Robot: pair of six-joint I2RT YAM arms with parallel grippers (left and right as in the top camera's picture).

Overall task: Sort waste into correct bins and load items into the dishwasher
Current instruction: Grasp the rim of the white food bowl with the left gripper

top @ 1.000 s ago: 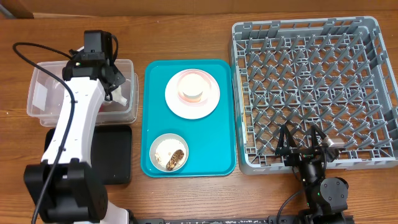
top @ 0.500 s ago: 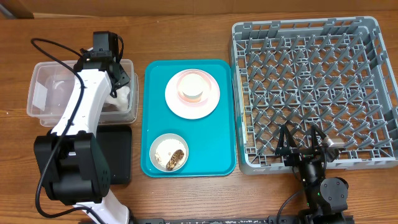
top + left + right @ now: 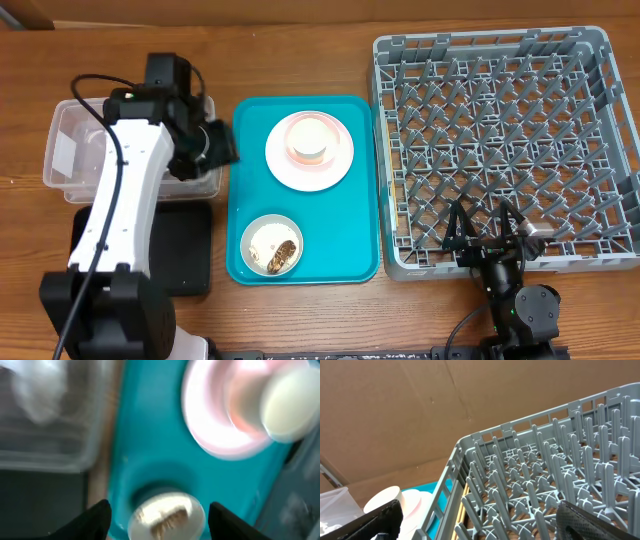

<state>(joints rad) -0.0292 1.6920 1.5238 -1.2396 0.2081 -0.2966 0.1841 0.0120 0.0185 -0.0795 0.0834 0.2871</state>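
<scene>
While your left gripper (image 3: 160,517) hangs above the gap between the clear tub (image 3: 70,150) and the teal tray (image 3: 245,200), its fingers stand wide apart with nothing between them. What looks like the white napkin (image 3: 30,385) lies inside the tub, blurred in the wrist view. You'll find the black tray (image 3: 190,250) just in front of the tub. On the teal tray, the plate (image 3: 278,160) carries the pink bowl (image 3: 325,128) with the small cup (image 3: 310,152) inside it. Nearer you, the white bowl (image 3: 255,235) holds the food scraps (image 3: 285,252). Your right gripper (image 3: 487,228) sits at the near edge of the dish rack (image 3: 500,130), fingers spread and empty.
</scene>
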